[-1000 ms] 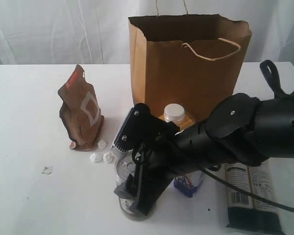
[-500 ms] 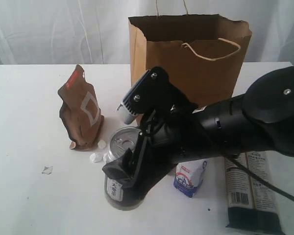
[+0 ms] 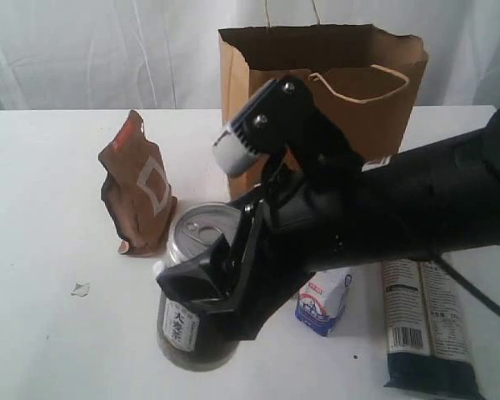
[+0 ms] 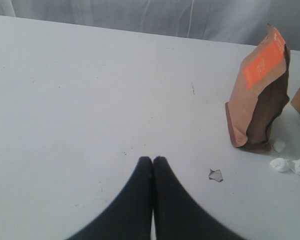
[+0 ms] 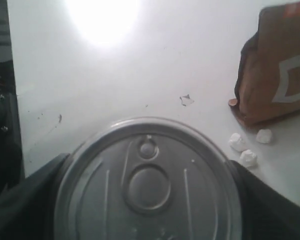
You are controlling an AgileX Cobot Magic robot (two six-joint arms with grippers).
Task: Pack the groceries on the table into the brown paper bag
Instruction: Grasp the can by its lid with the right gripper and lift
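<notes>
both jaws of the right pincer (image 5: 149, 200) pinch the dark metal pull-tab can (image 3: 198, 235) toward the near edge of the white tabletop (image 3: 42, 167), ahead of the tall kraft-brown paper bag (image 3: 333, 108) by the far edge. the left pincer (image 4: 152, 161) is pressed together above the tabletop near the crinkled brown foil pouch (image 4: 257, 95).

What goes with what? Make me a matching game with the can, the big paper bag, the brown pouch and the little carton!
Things
1. dark pull-tab can
2. brown paper bag
3. brown foil pouch
4. small white-blue carton

Clues
A. stands at the back with its top open
B. peeks out from under the black arm
C. gripped in the right pincer
D. stands on its own, with an orange-red strip at the top

Pairs: 1-C, 2-A, 3-D, 4-B
</notes>
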